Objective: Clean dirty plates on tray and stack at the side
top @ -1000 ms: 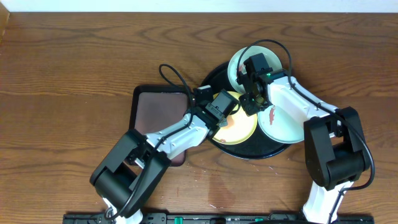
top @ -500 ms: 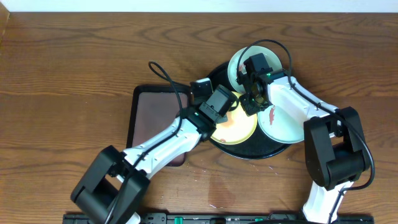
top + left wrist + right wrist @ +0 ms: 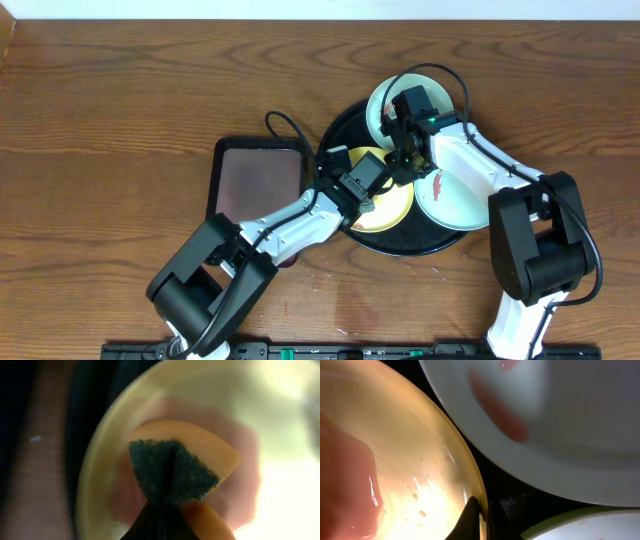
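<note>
The yellow plate lies on the black tray, with a reddish smear on it. My left gripper is shut on an orange sponge with a dark green scrub face, pressed onto the yellow plate. My right gripper is shut on the yellow plate's rim, one finger inside and one outside. A mint plate with red smears lies on the tray's right and shows in the right wrist view. The other mint plate lies at the tray's far edge.
A rectangular maroon tray with a black rim sits just left of the black tray, under my left arm. Bare wooden table surrounds both trays. The black tray's floor shows between the plates.
My left gripper with the sponge moved up-left over the yellow plate, then back down-right toward its middle. The right arm and the plates have not moved.
</note>
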`<control>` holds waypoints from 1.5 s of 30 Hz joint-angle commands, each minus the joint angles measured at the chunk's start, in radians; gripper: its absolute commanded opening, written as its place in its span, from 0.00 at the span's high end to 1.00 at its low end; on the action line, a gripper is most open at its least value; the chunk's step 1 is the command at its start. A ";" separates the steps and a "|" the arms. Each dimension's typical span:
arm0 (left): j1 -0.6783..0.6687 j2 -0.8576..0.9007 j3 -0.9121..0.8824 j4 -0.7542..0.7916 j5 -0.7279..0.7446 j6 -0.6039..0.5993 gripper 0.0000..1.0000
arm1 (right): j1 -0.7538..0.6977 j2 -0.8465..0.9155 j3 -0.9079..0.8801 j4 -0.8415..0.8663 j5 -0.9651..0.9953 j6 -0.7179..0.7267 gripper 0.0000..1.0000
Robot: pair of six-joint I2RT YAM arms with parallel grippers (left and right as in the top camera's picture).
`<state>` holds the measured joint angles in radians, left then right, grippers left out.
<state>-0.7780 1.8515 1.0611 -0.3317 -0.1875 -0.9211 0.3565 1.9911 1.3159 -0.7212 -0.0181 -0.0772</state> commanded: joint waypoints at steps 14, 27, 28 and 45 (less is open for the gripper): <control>0.044 -0.224 -0.021 -0.163 -0.269 0.079 0.93 | 0.012 0.029 -0.001 -0.016 -0.051 -0.002 0.99; 0.291 -0.627 -0.021 -0.465 -0.267 0.079 0.93 | 0.087 -0.096 0.095 -0.096 0.011 0.041 0.99; 0.319 -0.632 -0.021 -0.495 -0.264 0.079 0.93 | 0.095 -0.113 0.099 -0.098 0.047 0.051 0.99; 0.487 -0.549 -0.032 -0.551 -0.014 0.256 0.93 | 0.317 -0.349 0.138 -0.108 0.805 -0.048 0.99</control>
<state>-0.3000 1.2915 1.0393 -0.8791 -0.2264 -0.7048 0.6323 1.6867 1.4311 -0.8391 0.5911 -0.0772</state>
